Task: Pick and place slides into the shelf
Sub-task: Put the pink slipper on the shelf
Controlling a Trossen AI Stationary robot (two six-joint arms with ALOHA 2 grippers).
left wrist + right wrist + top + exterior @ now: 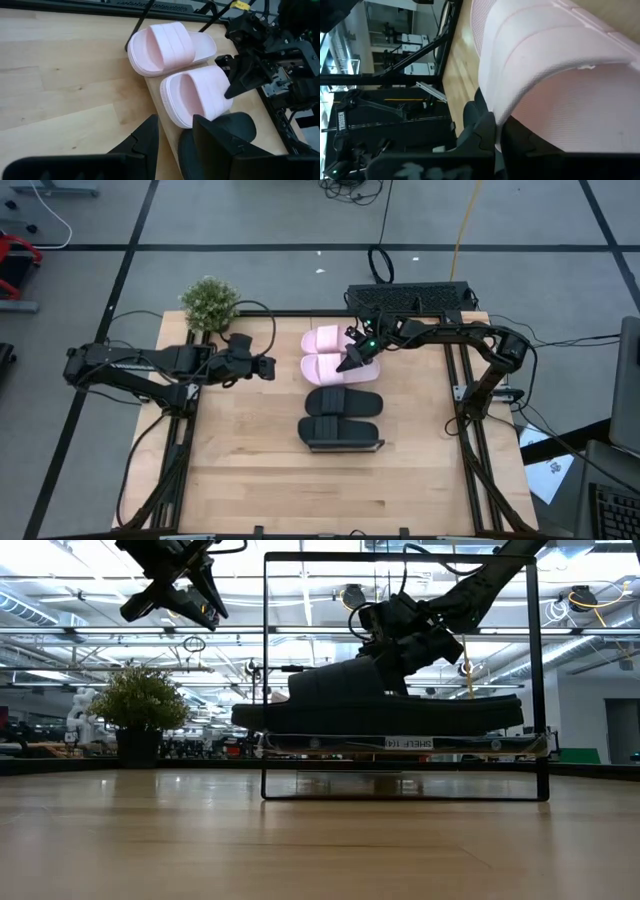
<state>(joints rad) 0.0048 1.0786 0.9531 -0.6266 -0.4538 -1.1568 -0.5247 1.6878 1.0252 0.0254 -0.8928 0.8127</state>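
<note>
The shelf (345,448) lies mid-table with all the slides on it in a row. Two pale pink slides (325,340) (322,368) sit at its far end, two black slides (343,400) (340,430) at its near end, all resting on their soles. My right gripper (353,360) is at the nearer pink slide (197,95), shut on its strap. My left gripper (175,135) is open and hovers above the table left of the shelf (268,367), holding nothing. In the low view a black slide (380,700) hides the pink ones. My right gripper holds the nearer pink slide by its strap (520,85), at the side toward the table's right edge. It comes slanting down from the far right. One finger (480,130) shows on each side of the strap's edge. The sole rests on the shelf.
A potted plant (210,302) stands at the table's far left corner. A black box with cables (410,297) sits along the far edge behind the right arm. A thin black frame (265,670) rises around the shelf. Bare tabletop lies left, right and near of the shelf.
</note>
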